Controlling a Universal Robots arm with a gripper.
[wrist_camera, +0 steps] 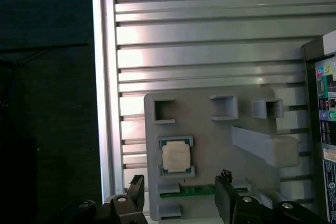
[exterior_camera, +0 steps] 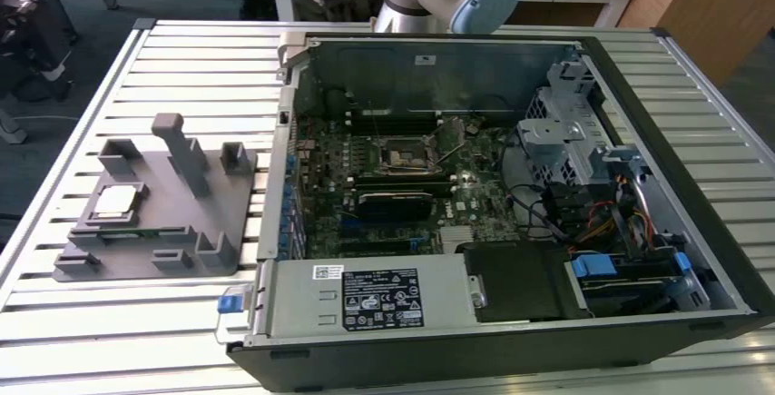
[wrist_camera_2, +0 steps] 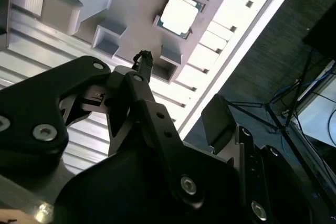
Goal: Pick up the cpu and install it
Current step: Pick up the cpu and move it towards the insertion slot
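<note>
Item: cpu (wrist_camera: 176, 156), silvery square chip, seated flat in a recess of the grey fixture (exterior_camera: 163, 209). The fixture stands on the slatted bench (exterior_camera: 181, 59), to the exterior view's left of the open computer case (exterior_camera: 509, 186).
Gripper (wrist_camera: 182, 182): fingers (wrist_camera: 137, 190) spread wide and empty, well above the cpu, apparently clear of it.

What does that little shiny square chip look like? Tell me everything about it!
The cpu is a small, flat square chip with a pale silvery metal top and a darker rim. It lies flat, face up, in a snug pocket of the grey plastic fixture on the slatted table, to the exterior view's left of the computer case. Only the fixture touches it. The open hand hovers clear of it.
</note>
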